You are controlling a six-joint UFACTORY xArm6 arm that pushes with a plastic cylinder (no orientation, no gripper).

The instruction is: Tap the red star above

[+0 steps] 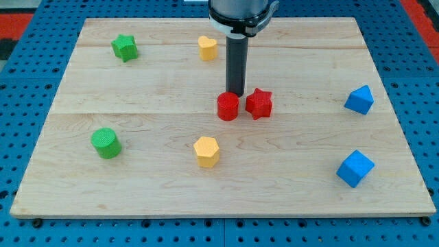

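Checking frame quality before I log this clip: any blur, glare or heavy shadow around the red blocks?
Camera view: sharp and evenly lit, no glare on the board. Small soft shadows under the red star and red cylinder. My tip reads crisply just above them.

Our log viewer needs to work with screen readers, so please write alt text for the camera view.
My tip sits just above the red cylinder, with the red star beside it, mid-board. Around them on the wooden board: a green star, green cylinder, two yellow blocks and two blue blocks.
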